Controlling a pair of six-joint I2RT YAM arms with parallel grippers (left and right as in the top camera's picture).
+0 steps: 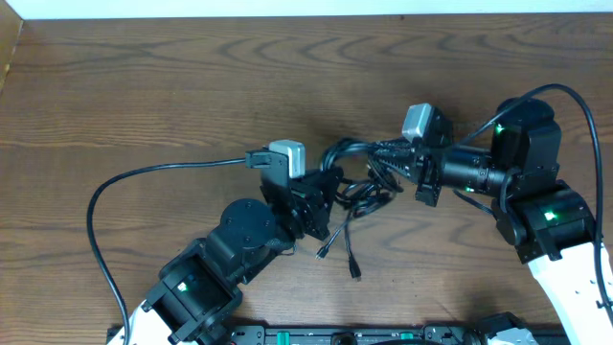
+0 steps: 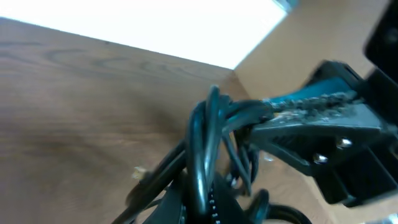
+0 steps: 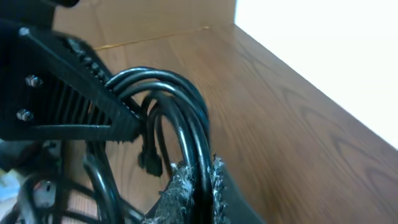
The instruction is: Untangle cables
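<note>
— Where are the cables point(image 1: 362, 187)?
— Up in the air, bunched between both arms. The left pincer point(image 1: 329, 184) is clamped tight on one side, and the right pincer point(image 1: 381, 153) is closed on a loop opposite.
— Anything in the way?
— Just the left arm's thick wire point(image 1: 93, 216), curving off sideways. Two plug ends point(image 1: 354, 273) trail loose.

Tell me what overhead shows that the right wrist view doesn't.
Only overhead: two loose plug ends hanging free on the robot's side of the knot. Only right wrist: strands pinched between its frayed pads. Both: the left gripper and right gripper facing each other across the cables, and the bunched black loops between the two grippers.
</note>
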